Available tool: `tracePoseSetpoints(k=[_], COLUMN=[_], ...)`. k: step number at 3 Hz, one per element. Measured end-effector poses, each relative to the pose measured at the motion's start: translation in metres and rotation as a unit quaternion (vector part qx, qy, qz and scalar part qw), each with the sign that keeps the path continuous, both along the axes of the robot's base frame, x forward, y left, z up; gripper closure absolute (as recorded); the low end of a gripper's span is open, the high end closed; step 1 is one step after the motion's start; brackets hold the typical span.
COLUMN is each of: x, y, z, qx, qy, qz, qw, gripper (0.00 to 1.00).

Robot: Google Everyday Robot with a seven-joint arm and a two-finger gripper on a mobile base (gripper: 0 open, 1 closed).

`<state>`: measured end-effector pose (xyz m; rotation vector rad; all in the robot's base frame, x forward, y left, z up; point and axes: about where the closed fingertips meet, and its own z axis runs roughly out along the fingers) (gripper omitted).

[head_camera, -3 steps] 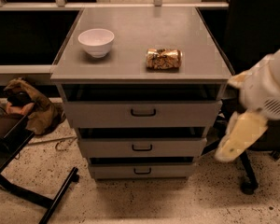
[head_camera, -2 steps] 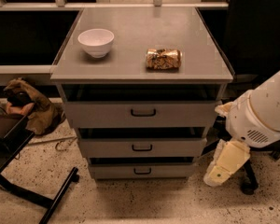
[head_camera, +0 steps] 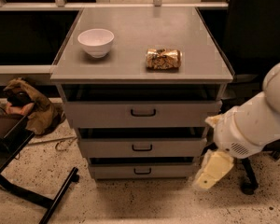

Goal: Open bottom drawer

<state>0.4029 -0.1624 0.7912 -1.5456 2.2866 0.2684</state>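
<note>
A grey metal cabinet stands on the speckled floor with three drawer fronts. The bottom drawer (head_camera: pixel 142 171) is the lowest and shortest one, with a small dark loop handle (head_camera: pixel 142 171) at its centre. It sits nearly flush, with a thin dark gap above it. My gripper (head_camera: pixel 212 170), pale yellow, hangs from the white arm (head_camera: pixel 252 125) just off the cabinet's lower right corner. It is level with the bottom drawer, to the right of the handle and apart from it.
The top drawer (head_camera: pixel 143 112) and the middle drawer (head_camera: pixel 142 147) are above. A white bowl (head_camera: pixel 96 41) and a crumpled gold can (head_camera: pixel 163 59) sit on the cabinet top. An office-chair wheel (head_camera: pixel 248 186) is at the right, a black stand leg (head_camera: pixel 51 203) and a brown bag (head_camera: pixel 30 107) at the left.
The arm has swung down and to the left. The gripper has dropped from beside the middle drawer to beside the bottom drawer's right end. The drawers have not moved.
</note>
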Motion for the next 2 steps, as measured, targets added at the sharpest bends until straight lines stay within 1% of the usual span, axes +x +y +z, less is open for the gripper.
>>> tracePoseSetpoints(k=[1,2], x=[0.015,0.026], y=[0.014,0.027], z=[-0.051,-0.093], qx=[0.037,0.058], qy=[-0.008,-0.010], qz=[0.000,0.006], qw=[0.9993,0.9982], gripper=[0.00,0.00])
